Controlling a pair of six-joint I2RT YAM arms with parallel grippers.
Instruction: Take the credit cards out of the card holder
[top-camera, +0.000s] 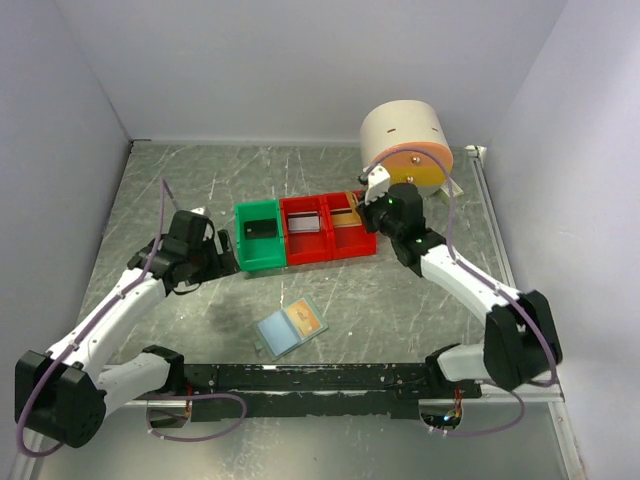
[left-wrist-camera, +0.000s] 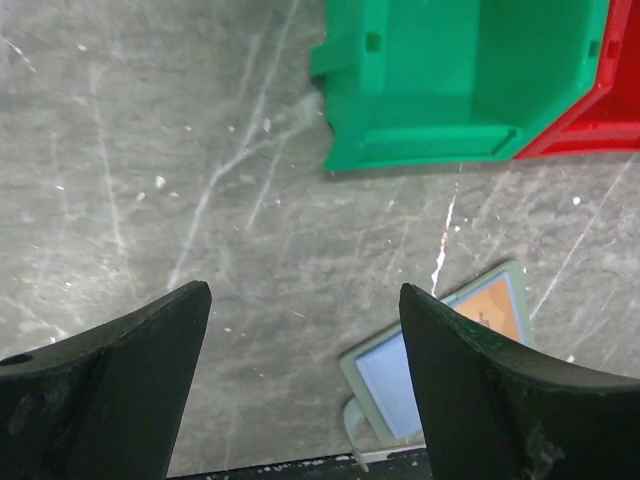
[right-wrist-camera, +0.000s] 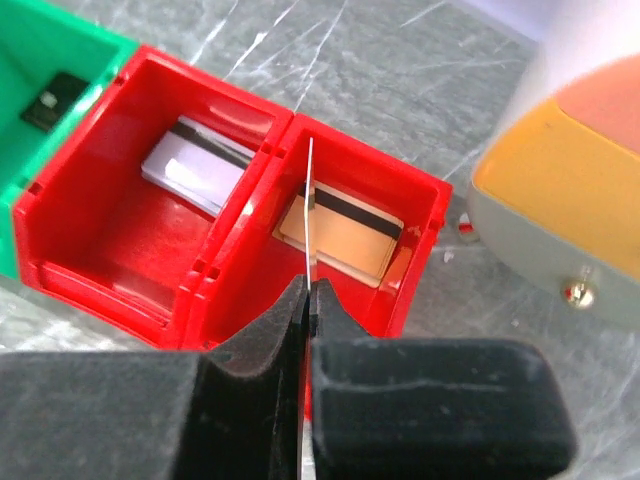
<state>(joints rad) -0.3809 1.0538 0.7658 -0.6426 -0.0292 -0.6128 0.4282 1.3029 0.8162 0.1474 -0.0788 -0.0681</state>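
The pale blue card holder (top-camera: 278, 334) lies open and flat on the table near the front, with an orange credit card (top-camera: 306, 319) in its right pocket. My left gripper (top-camera: 222, 247) hovers open and empty up and to the left of it. In the left wrist view the card holder (left-wrist-camera: 400, 375) shows beside the right finger (left-wrist-camera: 490, 390), and its orange card (left-wrist-camera: 492, 308) peeks out above. My right gripper (right-wrist-camera: 308, 290) is shut on a thin credit card (right-wrist-camera: 311, 200) seen edge-on above the right red bin (right-wrist-camera: 420, 195). A tan card (right-wrist-camera: 345, 235) with a black stripe lies in that bin.
A green bin (top-camera: 258, 237) and two red bins (top-camera: 307, 232) stand in a row mid-table; the middle bin holds a pale card (right-wrist-camera: 200, 165), the green one a dark item (right-wrist-camera: 52, 100). A round beige and orange object (top-camera: 405, 145) sits at the back right. A black rail (top-camera: 310, 378) runs along the front.
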